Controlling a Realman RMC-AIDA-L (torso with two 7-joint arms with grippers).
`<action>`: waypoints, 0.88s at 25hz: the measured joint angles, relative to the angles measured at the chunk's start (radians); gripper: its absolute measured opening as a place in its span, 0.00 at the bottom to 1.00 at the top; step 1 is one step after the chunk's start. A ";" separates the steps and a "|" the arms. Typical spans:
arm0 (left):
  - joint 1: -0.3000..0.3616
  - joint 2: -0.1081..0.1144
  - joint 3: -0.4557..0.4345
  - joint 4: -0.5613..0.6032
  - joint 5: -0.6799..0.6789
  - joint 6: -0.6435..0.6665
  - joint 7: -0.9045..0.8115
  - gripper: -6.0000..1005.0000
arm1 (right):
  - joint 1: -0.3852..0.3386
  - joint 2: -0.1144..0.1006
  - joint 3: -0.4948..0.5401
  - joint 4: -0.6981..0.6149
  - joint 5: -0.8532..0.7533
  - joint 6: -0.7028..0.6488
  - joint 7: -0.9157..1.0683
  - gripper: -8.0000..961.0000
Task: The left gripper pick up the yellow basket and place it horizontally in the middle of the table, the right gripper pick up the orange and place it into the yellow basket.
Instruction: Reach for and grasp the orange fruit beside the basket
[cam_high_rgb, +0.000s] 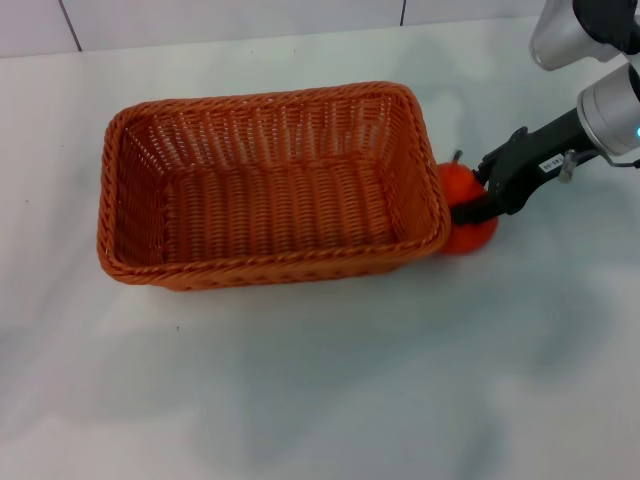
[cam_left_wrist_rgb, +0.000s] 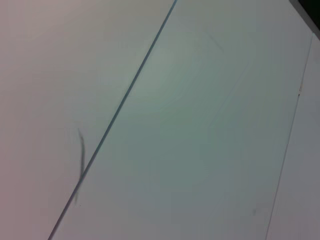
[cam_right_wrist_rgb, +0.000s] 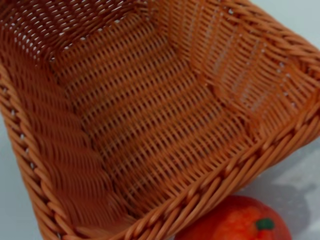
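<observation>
Basket (cam_high_rgb: 270, 190): lying mid-table (cam_high_rgb: 330, 400), long axis 9–3 o'clock.
Orange (cam_high_rgb: 462, 210): touching basket's 3 o'clock end, outside it.
Right gripper (cam_high_rgb: 482, 198): fingers closing around orange.
Relation: basket cavity lying at 9 o'clock from orange.
</observation>
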 joint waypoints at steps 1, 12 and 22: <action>0.000 0.000 -0.001 0.000 0.000 -0.002 0.000 0.66 | -0.001 -0.001 0.001 -0.001 0.001 0.001 0.000 0.71; -0.008 0.000 -0.002 0.000 -0.021 -0.010 0.000 0.66 | -0.006 -0.019 0.023 -0.004 0.008 0.011 -0.015 0.40; -0.011 0.002 -0.003 0.000 -0.043 -0.017 0.000 0.65 | -0.031 -0.080 0.220 -0.004 0.077 -0.036 -0.080 0.31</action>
